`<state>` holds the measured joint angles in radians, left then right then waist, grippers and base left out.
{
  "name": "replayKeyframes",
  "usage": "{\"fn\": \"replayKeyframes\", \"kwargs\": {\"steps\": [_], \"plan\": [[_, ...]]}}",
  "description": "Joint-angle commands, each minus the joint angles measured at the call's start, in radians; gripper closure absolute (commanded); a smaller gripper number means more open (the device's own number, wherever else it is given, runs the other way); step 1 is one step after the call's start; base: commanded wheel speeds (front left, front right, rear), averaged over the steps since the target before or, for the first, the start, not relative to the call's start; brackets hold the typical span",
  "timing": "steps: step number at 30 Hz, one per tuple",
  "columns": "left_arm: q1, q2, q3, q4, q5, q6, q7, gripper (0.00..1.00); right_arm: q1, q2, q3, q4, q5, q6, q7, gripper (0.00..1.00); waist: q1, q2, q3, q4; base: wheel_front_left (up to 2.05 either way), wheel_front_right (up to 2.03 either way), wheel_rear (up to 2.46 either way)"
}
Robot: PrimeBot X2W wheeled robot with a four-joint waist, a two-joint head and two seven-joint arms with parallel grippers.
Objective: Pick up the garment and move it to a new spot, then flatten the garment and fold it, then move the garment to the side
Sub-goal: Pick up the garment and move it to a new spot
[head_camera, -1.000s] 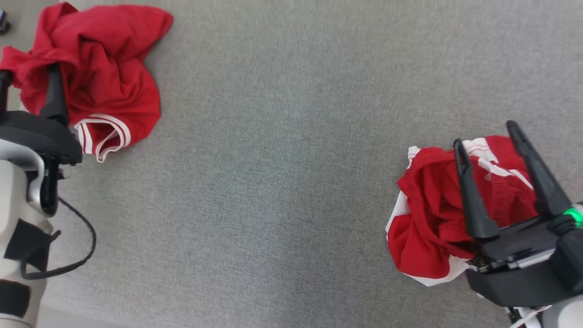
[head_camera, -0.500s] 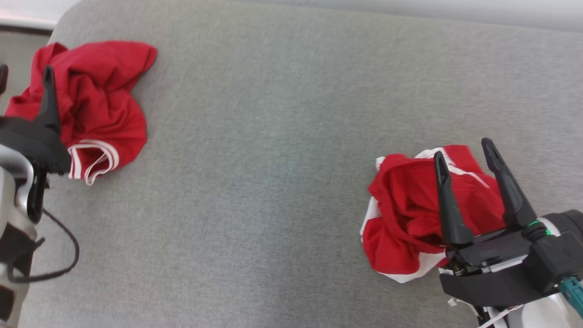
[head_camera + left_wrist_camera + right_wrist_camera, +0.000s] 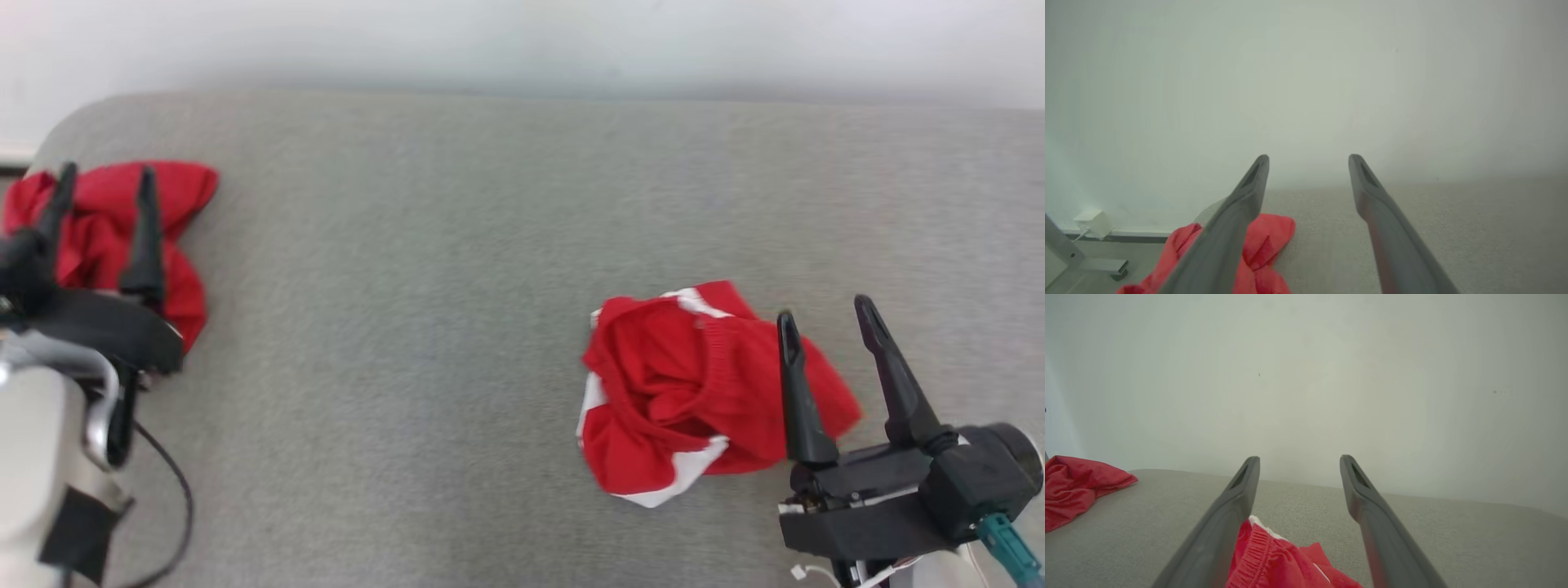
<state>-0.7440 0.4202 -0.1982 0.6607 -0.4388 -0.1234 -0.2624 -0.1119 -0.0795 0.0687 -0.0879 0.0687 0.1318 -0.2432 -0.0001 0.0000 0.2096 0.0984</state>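
A crumpled red garment [image 3: 184, 294] lies at the grey table's far left corner. My left gripper [image 3: 106, 175] hovers over it, open, nothing between its fingers; the left wrist view has that garment [image 3: 1271, 234] below the gripper [image 3: 1308, 157]. A second crumpled garment [image 3: 678, 384], red with white panels and an elastic waistband, lies right of centre. My right gripper [image 3: 824, 312] is open at its right edge, holding nothing. In the right wrist view the waistband [image 3: 1265, 555] sits under the gripper [image 3: 1299, 458], and the other red garment [image 3: 1077, 486] lies far left.
The grey fabric-covered table [image 3: 424, 327] has a rounded far left corner and ends at a pale wall [image 3: 522, 41]. A black cable [image 3: 175, 498] loops from my left arm. Beyond the table's left end, a white box [image 3: 1090, 222] and a metal bracket [image 3: 1106, 267] stand on the floor.
The head camera has tilted up, bringing the table's far edge and the wall into view. Both garments lie as before. Both grippers stay open and empty.
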Motion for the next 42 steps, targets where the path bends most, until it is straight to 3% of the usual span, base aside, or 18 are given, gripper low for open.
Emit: {"fn": "replayKeyframes", "kwargs": {"steps": [1,16,42], "plan": [[0.046,-0.014,0.016,-0.047,0.008,0.005,-0.003,0.00,0.017,0.007,-0.005,0.008,0.004,-0.002,-0.007,0.00,0.0001,0.0000,-0.053,-0.063,0.00,0.00,0.00],[0.379,-0.132,0.100,-0.363,0.095,0.033,-0.003,0.00,0.058,0.024,-0.035,0.089,0.015,-0.002,-0.022,0.00,0.0001,0.0000,-0.120,-0.173,0.00,0.00,0.00],[0.702,-0.255,0.166,-0.534,0.163,0.048,-0.004,0.00,0.113,0.028,-0.064,0.180,0.028,-0.002,-0.021,0.00,0.0001,0.0000,-0.167,-0.126,0.00,0.00,0.00]]}}
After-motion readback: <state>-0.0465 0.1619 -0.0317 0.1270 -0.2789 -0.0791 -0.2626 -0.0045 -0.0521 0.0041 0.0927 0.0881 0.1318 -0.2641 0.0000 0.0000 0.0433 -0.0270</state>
